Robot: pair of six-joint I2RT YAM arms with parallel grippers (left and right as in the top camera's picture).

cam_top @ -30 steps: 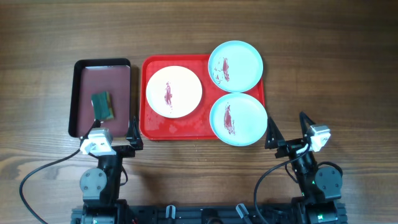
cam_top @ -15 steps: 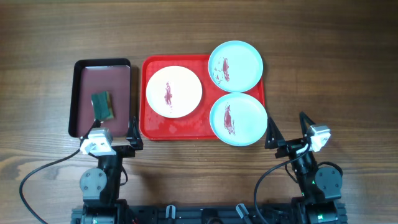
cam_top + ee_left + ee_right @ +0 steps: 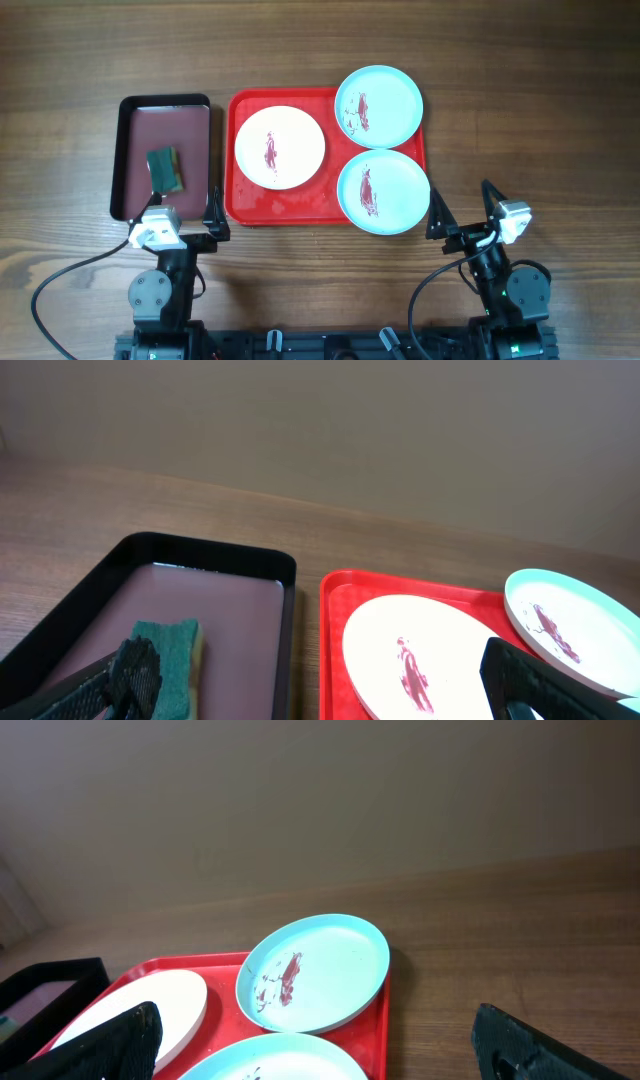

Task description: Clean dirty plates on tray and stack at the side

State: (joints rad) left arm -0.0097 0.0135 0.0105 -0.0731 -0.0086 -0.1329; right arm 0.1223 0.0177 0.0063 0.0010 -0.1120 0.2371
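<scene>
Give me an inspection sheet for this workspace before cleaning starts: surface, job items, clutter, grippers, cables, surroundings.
Surface: wooden table, no spills seen.
Job's things: red tray holds white plate, far aqua plate, near aqua plate, all smeared red; aqua ones overhang its rim.
Clutter: dark tray with green sponge, left of red tray.
Grippers: left gripper and right gripper open, empty.
Cables: black cable loops by left base; another by right.
Surroundings: plain wall behind table.

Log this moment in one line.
left gripper: open, empty | right gripper: open, empty | plates: three smeared, on red tray | sponge: in dark tray
</scene>
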